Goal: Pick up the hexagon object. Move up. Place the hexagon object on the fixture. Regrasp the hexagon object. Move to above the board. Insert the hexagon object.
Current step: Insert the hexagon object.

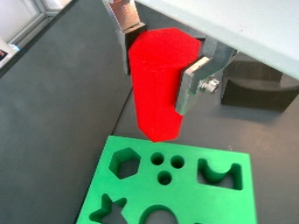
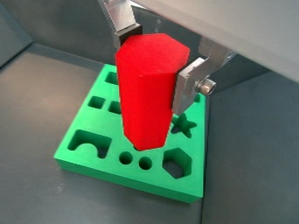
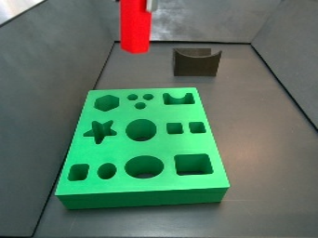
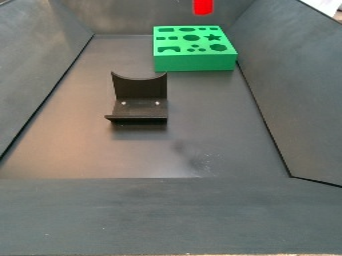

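My gripper (image 1: 162, 70) is shut on the hexagon object (image 1: 156, 87), a matte red hexagonal peg that hangs upright from the silver fingers (image 1: 193, 84). It also shows in a wrist view (image 2: 147, 92) with the gripper (image 2: 156, 66) clamped near its top. In a side view the peg (image 3: 134, 25) is high in the air, past the far edge of the green board (image 3: 125, 191). The board's hexagon hole (image 1: 126, 160) lies below and near the peg's lower end. The dark fixture (image 3: 195, 61) stands on the floor, apart from the board and empty.
Dark sloping walls enclose the grey floor (image 4: 187, 140). The board (image 4: 227, 60) sits at one end, the fixture (image 4: 136, 100) nearer the middle. The board holds star, circle and square holes as well.
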Controlling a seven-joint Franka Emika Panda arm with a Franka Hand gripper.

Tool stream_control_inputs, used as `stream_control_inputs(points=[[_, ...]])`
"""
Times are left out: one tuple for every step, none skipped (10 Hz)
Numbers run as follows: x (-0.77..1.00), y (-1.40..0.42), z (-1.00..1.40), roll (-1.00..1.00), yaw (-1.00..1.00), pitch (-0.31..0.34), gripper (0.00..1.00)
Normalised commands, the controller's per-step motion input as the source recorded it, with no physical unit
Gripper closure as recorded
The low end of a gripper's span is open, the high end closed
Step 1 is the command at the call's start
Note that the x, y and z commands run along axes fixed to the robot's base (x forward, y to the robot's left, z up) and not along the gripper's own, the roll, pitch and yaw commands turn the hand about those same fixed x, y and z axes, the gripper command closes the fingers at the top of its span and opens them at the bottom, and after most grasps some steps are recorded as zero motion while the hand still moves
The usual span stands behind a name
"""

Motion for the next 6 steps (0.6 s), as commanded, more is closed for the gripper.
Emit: stream_control_inputs(points=[[-0.12, 0.0, -0.35, -0.22, 0.0, -0.017, 1.0], [-0.15, 0.0, -0.29, -0.19, 0.1, -0.027, 1.0], [-0.17, 0.0, -0.27, -0.19, 0.21, -0.031, 1.0], [-0.17, 0.0, -0.25, -0.19, 0.23, -0.044, 1.0], [-0.15, 0.0, -0.24, -0.18, 0.34, -0.034, 1.0], [-0.18, 0.0, -0.21, -0.12, 0.34, -0.083, 1.0]])
